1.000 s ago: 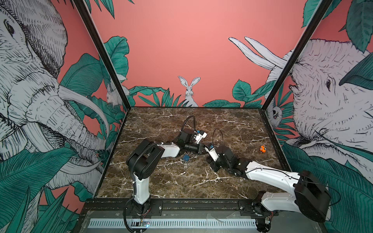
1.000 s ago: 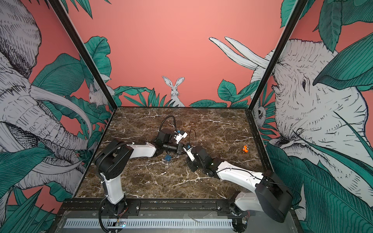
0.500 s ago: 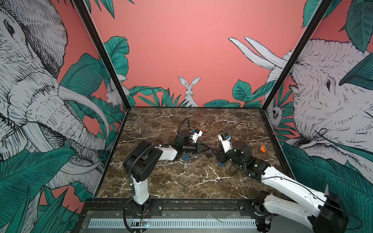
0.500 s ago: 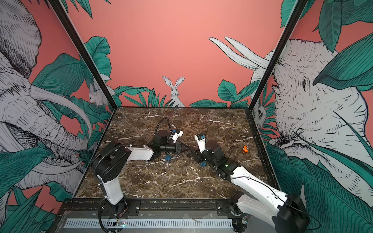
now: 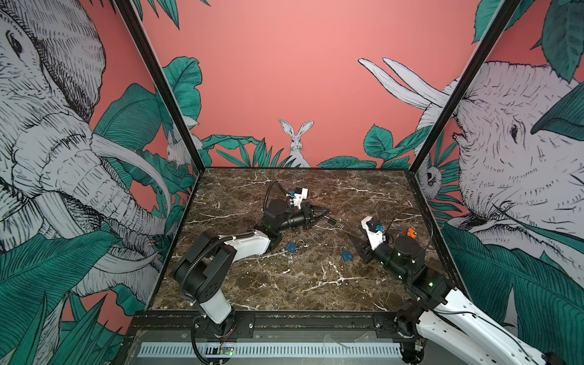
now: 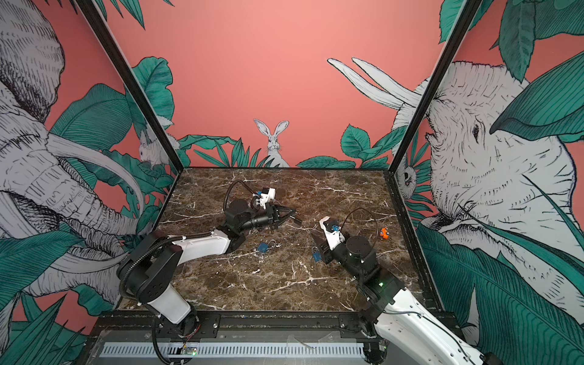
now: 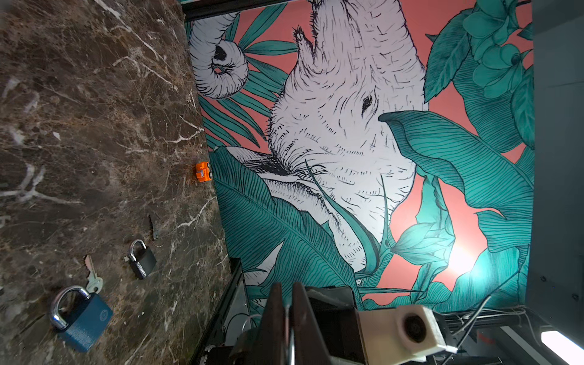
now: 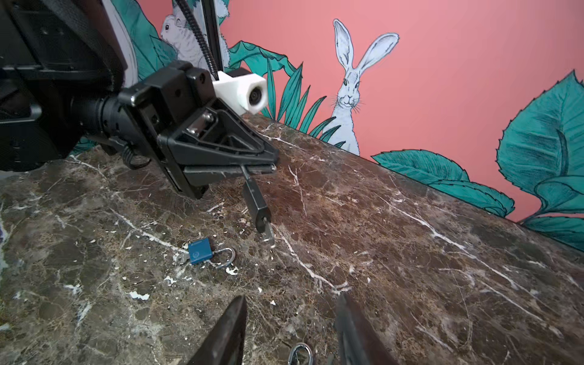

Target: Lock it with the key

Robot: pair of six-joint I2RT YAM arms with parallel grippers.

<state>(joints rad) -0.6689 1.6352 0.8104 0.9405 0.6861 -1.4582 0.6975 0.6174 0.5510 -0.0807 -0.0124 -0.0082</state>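
The left gripper [image 8: 271, 164] is clenched on the shackle of a black padlock [image 8: 256, 203], which hangs tilted just below its fingertips, over the marble bench [image 8: 410, 240]. A silver key [image 8: 268, 235] sticks out of the padlock's lower end. The right gripper [image 8: 289, 328] is released and empty, facing the padlock from well apart. A blue padlock [image 8: 199, 251] lies on the bench below the left gripper. A second blue padlock [image 5: 346, 256] lies just beside the right gripper.

The right wrist view's edge cuts off most of a padlock [image 8: 300, 352].
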